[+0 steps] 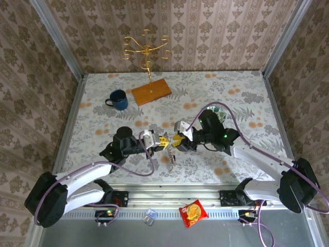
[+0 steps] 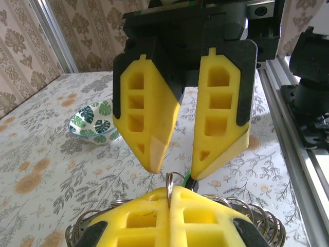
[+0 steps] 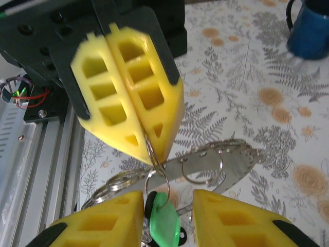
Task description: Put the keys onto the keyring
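My left gripper (image 2: 169, 191) is shut on the keyring (image 2: 169, 186), a thin wire loop standing up edge-on between its pads. In the right wrist view that keyring (image 3: 152, 150) sticks out below the left gripper's tips, and a second small loop hangs from it through the green key (image 3: 167, 222). A dark key head (image 3: 149, 207) lies just behind the green one. My right gripper (image 3: 167, 199) is open, with its fingers on either side of the green key and apart from it. From above, both grippers (image 1: 170, 141) meet tip to tip over the table's near middle.
A wide flat grey ring (image 3: 234, 163) carrying several small loops lies under the grippers. A blue mug (image 1: 118, 99) and a wooden block with a gold stand (image 1: 150, 91) sit at the back left. A leaf-patterned bowl (image 2: 92, 122) is behind the right arm. A red snack packet (image 1: 193, 212) lies on the front rail.
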Tool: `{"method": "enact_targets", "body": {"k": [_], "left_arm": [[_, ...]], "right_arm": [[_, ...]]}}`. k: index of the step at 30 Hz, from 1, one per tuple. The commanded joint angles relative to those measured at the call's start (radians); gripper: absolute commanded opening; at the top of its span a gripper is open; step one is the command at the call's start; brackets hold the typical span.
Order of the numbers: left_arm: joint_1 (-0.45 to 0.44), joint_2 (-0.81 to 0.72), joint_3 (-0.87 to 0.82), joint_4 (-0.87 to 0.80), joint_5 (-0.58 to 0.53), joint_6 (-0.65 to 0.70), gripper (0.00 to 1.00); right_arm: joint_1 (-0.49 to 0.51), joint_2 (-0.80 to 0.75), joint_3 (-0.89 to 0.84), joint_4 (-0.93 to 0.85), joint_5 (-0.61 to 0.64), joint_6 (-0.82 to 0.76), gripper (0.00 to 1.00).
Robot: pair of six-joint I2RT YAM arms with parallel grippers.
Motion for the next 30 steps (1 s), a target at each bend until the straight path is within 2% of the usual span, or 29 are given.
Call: {"method": "enact_targets", "body": {"k": [1, 7, 13, 16, 19, 20, 23, 30], "left_arm": [[-0.004, 0.015, -0.012, 0.122, 0.050, -0.068, 0.00], [0.002, 0.033, -0.024, 0.193, 0.070, -0.111, 0.00], [0.006, 0.041, -0.033, 0.234, 0.080, -0.141, 0.00], [0.009, 0.051, -0.035, 0.257, 0.085, -0.157, 0.00], [0.012, 0.054, -0.034, 0.257, 0.080, -0.162, 0.00], [0.012, 0.049, -0.035, 0.250, 0.067, -0.162, 0.05], [0.014, 0.020, -0.033, 0.190, 0.031, -0.131, 0.20], [0.013, -0.035, 0.044, -0.119, 0.011, 0.020, 0.23]], "right_arm": [[-0.004, -0.018, -0.020, 0.089, -0.065, 0.006, 0.31], [-0.004, 0.005, -0.020, 0.106, -0.070, 0.002, 0.29], [-0.004, 0.032, -0.017, 0.134, -0.090, 0.008, 0.22], [-0.002, 0.043, -0.011, 0.149, -0.100, 0.013, 0.15], [-0.002, 0.045, -0.002, 0.150, -0.105, 0.005, 0.00], [-0.003, 0.042, 0.005, 0.137, -0.106, -0.006, 0.00], [-0.003, 0.033, 0.030, 0.071, -0.091, -0.048, 0.00], [0.016, 0.054, 0.132, -0.173, -0.015, -0.182, 0.00]]}}
